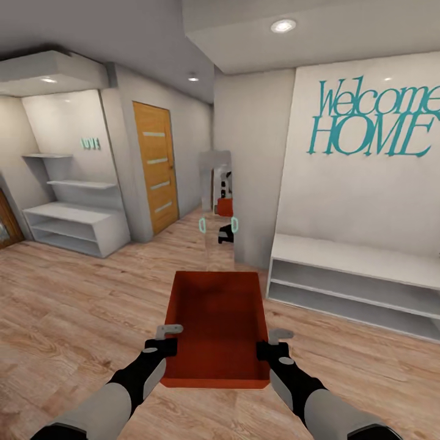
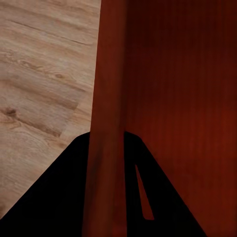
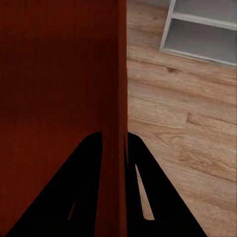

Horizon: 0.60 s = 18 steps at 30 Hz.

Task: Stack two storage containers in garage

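I hold one orange-red storage container (image 1: 217, 324) in front of me, lidless and level, above light wood plank flooring. My left gripper (image 1: 166, 342) is shut on its left wall about midway along. My right gripper (image 1: 269, 345) is shut on its right wall opposite. In the left wrist view the container wall (image 2: 106, 98) runs between the dark fingers of the left gripper (image 2: 106, 136). The right wrist view shows the other wall (image 3: 121, 74) pinched by the right gripper (image 3: 114, 134). The garage and its floor are out of view.
A white wall corner with a tall mirror (image 1: 217, 201) stands straight ahead. A low white bench shelf (image 1: 360, 281) lines the right wall under teal "Welcome HOME" lettering. A wooden door (image 1: 154, 165) and white open shelves (image 1: 73, 226) are at the left.
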Motion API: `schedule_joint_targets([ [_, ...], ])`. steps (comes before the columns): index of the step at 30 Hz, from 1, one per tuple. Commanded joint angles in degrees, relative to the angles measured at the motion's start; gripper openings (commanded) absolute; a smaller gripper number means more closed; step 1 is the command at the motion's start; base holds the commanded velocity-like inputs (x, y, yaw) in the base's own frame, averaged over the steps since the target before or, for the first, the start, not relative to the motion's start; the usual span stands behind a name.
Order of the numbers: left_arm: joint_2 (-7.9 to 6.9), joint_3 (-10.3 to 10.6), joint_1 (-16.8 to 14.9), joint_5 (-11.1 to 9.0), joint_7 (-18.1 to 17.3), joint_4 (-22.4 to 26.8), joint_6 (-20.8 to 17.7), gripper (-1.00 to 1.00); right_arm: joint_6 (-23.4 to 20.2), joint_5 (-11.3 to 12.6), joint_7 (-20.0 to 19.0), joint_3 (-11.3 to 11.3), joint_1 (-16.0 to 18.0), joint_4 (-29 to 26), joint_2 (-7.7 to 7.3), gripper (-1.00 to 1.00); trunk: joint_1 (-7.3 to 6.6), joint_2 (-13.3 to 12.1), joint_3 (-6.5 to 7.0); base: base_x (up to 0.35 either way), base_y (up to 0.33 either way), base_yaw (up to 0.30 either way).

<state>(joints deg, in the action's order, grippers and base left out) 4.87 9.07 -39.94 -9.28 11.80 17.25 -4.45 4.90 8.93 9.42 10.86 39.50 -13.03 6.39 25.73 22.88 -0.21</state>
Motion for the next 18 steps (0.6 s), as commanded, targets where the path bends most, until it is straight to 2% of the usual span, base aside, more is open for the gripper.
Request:
schedule_joint_targets([
  [1, 0.05, -1.6, -0.05, 0.19, 0.5, 1.29, -0.31, -1.0, 0.28, 0.91, -0.19, 0.9, -0.04, 0.11, 0.02, -1.0, 0.05, 0.04, -0.02, 0.323, 0.0, 0.267],
  [18, 0.05, -1.6, -0.05, 0.19, 0.5, 1.29, -0.38, -1.0, 0.33, 0.91, -0.18, 0.85, -0.03, 0.11, -0.06, -1.0, 0.05, 0.04, -0.02, 0.323, 0.0, 0.268],
])
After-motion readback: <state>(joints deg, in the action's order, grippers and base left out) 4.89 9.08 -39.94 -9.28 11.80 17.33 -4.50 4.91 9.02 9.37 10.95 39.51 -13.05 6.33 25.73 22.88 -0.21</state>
